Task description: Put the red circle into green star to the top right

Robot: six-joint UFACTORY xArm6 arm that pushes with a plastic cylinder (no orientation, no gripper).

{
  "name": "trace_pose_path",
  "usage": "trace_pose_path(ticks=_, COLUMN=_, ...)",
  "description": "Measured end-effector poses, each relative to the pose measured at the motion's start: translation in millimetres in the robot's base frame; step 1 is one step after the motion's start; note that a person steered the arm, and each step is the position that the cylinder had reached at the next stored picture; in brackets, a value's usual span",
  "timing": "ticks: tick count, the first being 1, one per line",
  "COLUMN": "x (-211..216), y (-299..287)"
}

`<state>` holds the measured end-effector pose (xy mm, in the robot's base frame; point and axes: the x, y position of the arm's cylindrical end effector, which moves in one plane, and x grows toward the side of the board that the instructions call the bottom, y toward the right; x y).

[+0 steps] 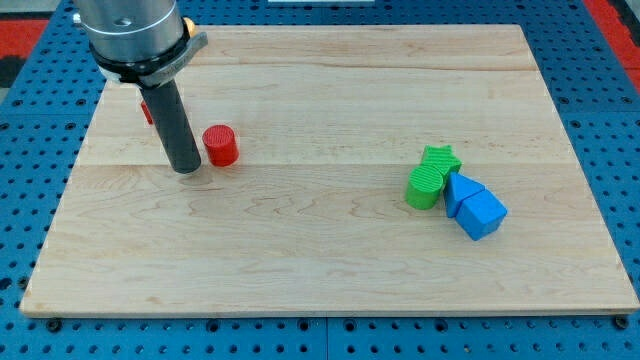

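Note:
The red circle [220, 145] is a short red cylinder standing on the wooden board at the view's left. The green star [440, 159] lies at the view's right, touching a green cylinder [424, 187] just below it. My tip [187, 168] rests on the board right beside the red circle, on its left and slightly lower in the view. The rod rises from there toward the view's top left.
A second red block [147, 108] is mostly hidden behind the rod near the board's left edge. Two blue blocks [475, 207] sit against the green cylinder's right side. The wooden board [320, 270] is bounded by a blue pegboard [600, 90].

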<state>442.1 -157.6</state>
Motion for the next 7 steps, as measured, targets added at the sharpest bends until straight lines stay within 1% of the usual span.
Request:
trace_pose_path(ticks=1, x=-16, y=0)
trace_pose_path(ticks=2, x=-21, y=18)
trace_pose_path(ticks=3, x=-14, y=106)
trace_pose_path(ticks=4, x=5, y=178)
trace_pose_path(ticks=5, x=-27, y=185)
trace_pose_path(ticks=6, x=-45, y=193)
trace_pose_path(ticks=7, x=-45, y=227)
